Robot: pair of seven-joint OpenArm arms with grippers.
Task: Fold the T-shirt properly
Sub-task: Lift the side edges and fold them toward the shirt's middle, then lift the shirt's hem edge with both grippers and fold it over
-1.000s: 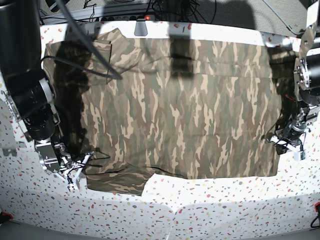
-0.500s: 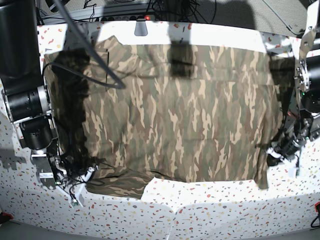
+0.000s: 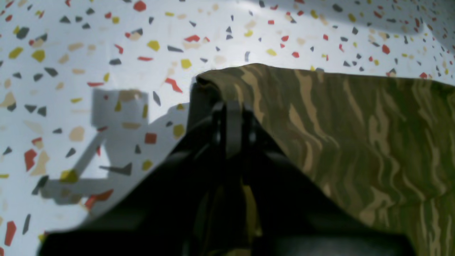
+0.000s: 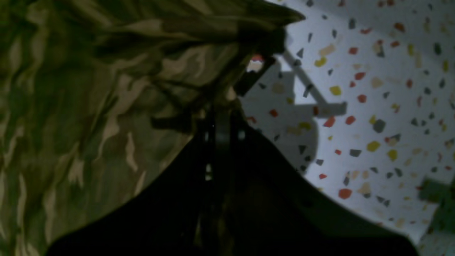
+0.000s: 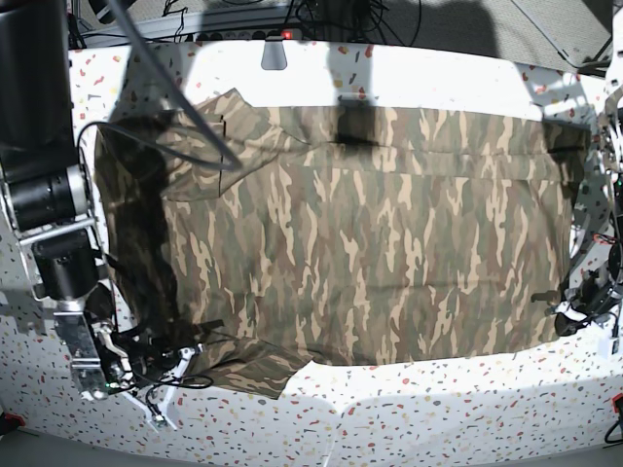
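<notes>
Speckled table (image 5: 438,418) bearing the spread T-shirt (image 5: 370,233); left gripper (image 3: 231,106) and right gripper (image 4: 217,117) each clamp a near corner. Lifting both evenly should keep the fold square.

We see a big white table (image 5: 438,409) with red, yellow and grey specks. Bright light makes dark shadows. Black wires (image 5: 321,15) lie behind it.

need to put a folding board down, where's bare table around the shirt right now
Bare table: the wide strip along the near edge below the shirt's hem, and a thinner strip past its far edge. The sides are crowded: the right gripper and the left gripper each pinch a near corner of the cloth.
</notes>
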